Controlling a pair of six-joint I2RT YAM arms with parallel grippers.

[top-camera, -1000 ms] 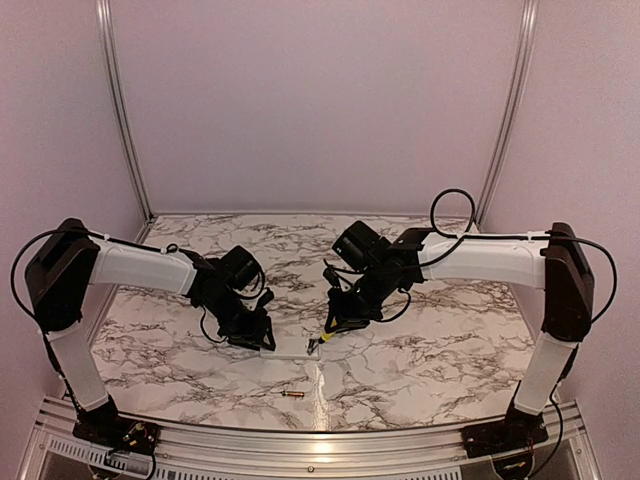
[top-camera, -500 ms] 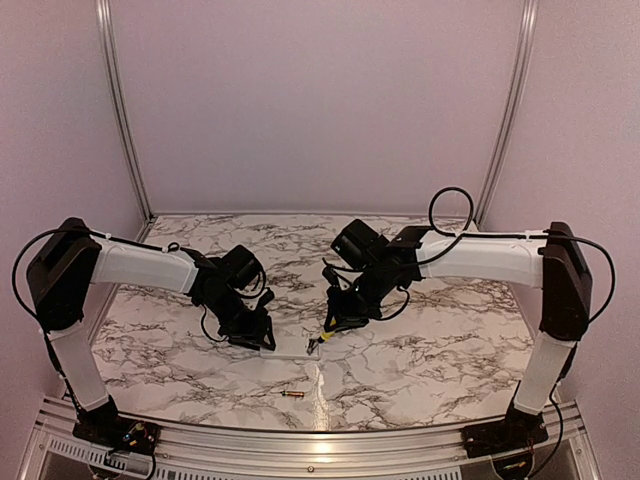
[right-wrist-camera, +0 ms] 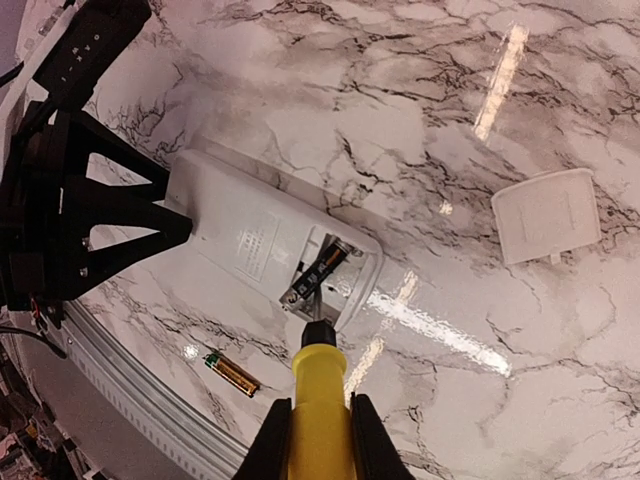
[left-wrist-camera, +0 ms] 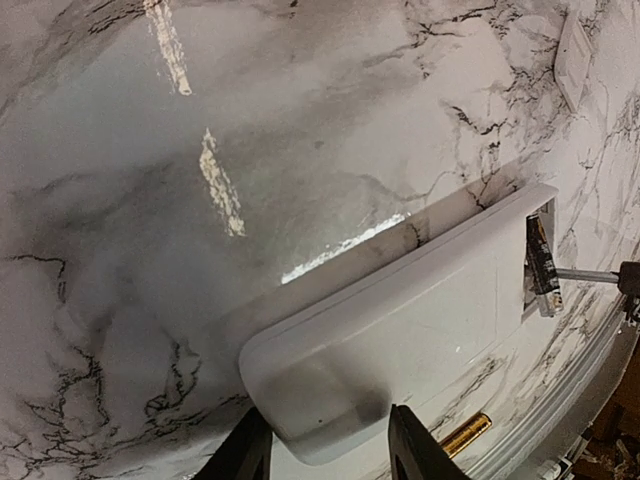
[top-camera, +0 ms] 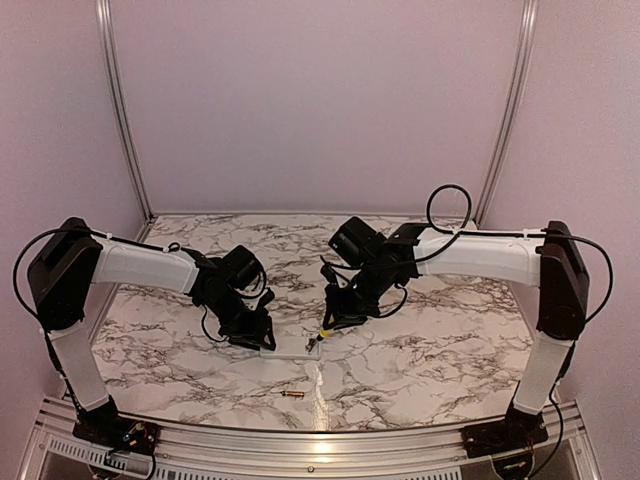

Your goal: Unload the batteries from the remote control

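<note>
**One battery out, one left in the remote**

The remote control (right-wrist-camera: 250, 235) lies flat on the surface (right-wrist-camera: 450, 100), back up, with its recess uncovered at one end. A seated battery (right-wrist-camera: 318, 272) sits slantwise in that recess. A loose battery (right-wrist-camera: 231, 372), coppery-gold, lies near the remote's long side, not touching it.

Expect both cells to be light, hard and smooth, and likely to roll once free. The seated one probably needs levering at an exposed end rather than mid-body. The remote looks stiff and slick, so it may slide unless pinned.

Your left gripper (left-wrist-camera: 330, 450) is partly closed across the remote's end opposite the recess, clamping it. Your right gripper (right-wrist-camera: 320, 440) is closed tight on the yellow handle of the screwdriver (right-wrist-camera: 320, 385), whose tip reaches into the recess at the seated battery. The cover (right-wrist-camera: 548, 215) lies well apart from the remote, beyond its recess end.
</note>
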